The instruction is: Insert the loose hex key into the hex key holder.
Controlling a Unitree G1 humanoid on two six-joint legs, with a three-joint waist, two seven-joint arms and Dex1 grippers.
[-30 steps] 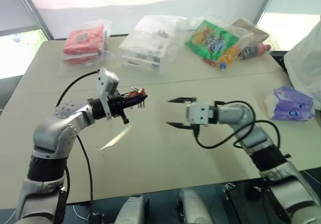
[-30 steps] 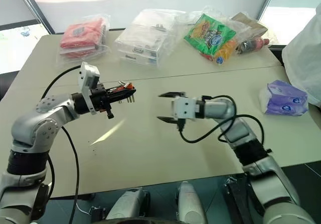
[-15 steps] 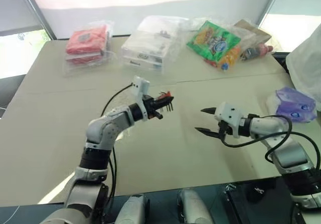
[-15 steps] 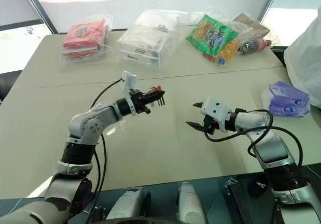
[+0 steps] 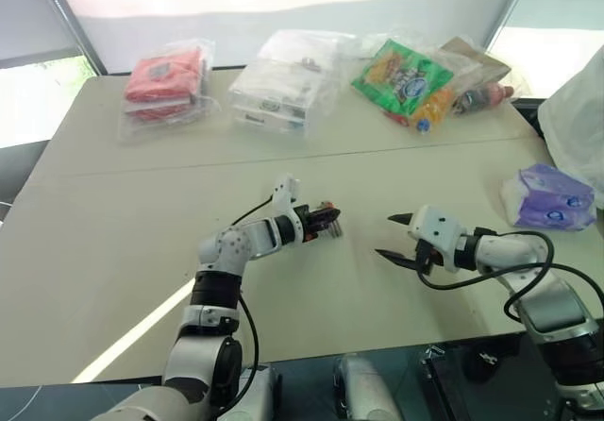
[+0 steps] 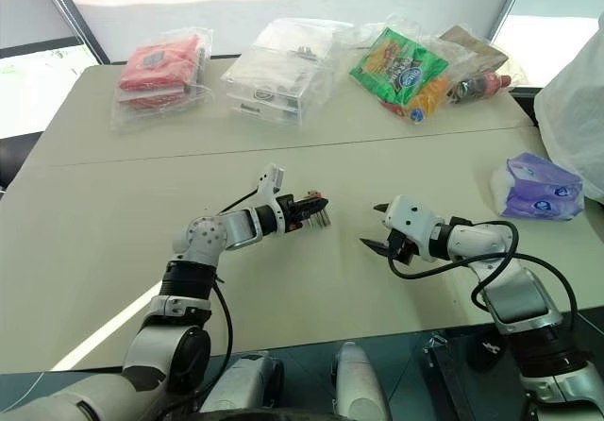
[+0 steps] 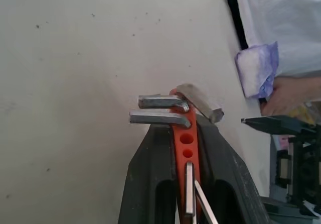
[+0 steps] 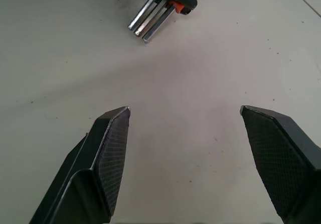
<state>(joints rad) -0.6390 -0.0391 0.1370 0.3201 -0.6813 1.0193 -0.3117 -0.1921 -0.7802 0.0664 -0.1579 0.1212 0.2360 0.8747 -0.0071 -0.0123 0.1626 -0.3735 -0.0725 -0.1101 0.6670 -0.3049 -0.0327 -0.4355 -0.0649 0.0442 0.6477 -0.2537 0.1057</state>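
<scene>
The hex key holder (image 7: pixel 179 133) is a small red-orange block with short metal keys sticking out of it. My left gripper (image 5: pixel 321 223) is shut on it, one black finger on each side, low over the middle of the table (image 5: pixel 113 204). The keys (image 8: pixel 150 18) point down toward the table; my right gripper (image 5: pixel 387 236) hangs open and empty a short way to the right. I cannot pick out the loose hex key as a separate piece; it is out of view or hidden among the holder's keys.
Along the table's far edge lie a red packet in clear plastic (image 5: pixel 162 76), clear plastic boxes (image 5: pixel 278 86) and a green snack bag (image 5: pixel 401 72). A purple tissue pack (image 5: pixel 552 197) sits at the right edge, below a white bag (image 5: pixel 576 109).
My left arm has swung down and to the right with the holder, from mid-air to just above the table. My right gripper has drawn off to the right, still open.
</scene>
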